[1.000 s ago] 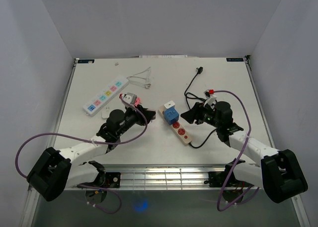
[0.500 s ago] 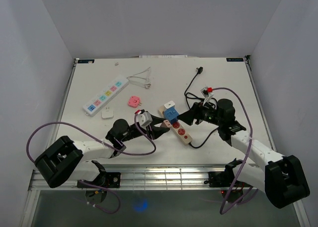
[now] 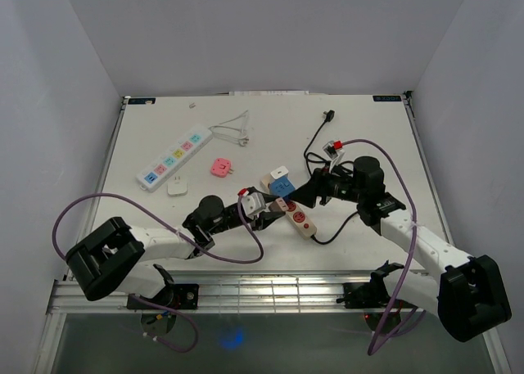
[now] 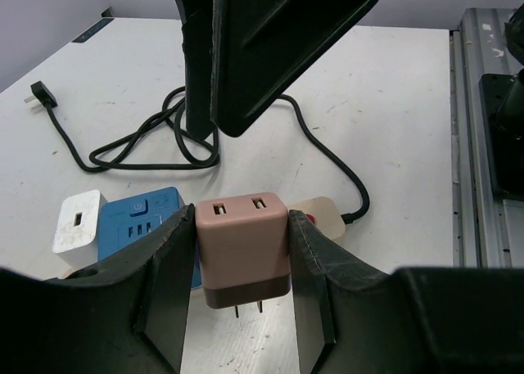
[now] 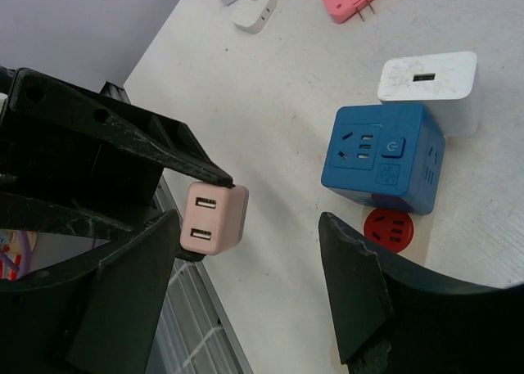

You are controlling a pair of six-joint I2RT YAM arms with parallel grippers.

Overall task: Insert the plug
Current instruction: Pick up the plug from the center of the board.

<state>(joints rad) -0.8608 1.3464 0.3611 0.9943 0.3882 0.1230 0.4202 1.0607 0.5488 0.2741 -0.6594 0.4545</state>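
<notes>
A pink two-port plug (image 4: pixel 242 247), prongs pointing down, is clamped between the fingers of my left gripper (image 4: pixel 242 227). It hangs well above the table, right beside the near end of the beige power strip (image 3: pixel 300 219), whose red socket (image 5: pixel 388 229) lies bare. A blue cube adapter (image 5: pixel 381 157) and a white charger (image 5: pixel 427 87) sit in the strip's far end. My right gripper (image 5: pixel 262 227) hovers open over the strip with nothing between its fingers, and the plug (image 5: pixel 214 217) shows by its left finger. In the top view the two grippers nearly meet, left (image 3: pixel 267 211) and right (image 3: pixel 304 194).
A white power strip with coloured sockets (image 3: pixel 173 159) lies at the back left, with a pink adapter (image 3: pixel 220 168), a small white adapter (image 3: pixel 177 187) and a white cable (image 3: pixel 233 131) near it. The black cord (image 3: pixel 315 145) loops behind the beige strip. A metal rail (image 3: pixel 270 288) borders the front edge.
My left arm has swung right, carrying the plug from near the pink adapter to the beige strip. The right gripper's jaws have spread wider above the strip.
</notes>
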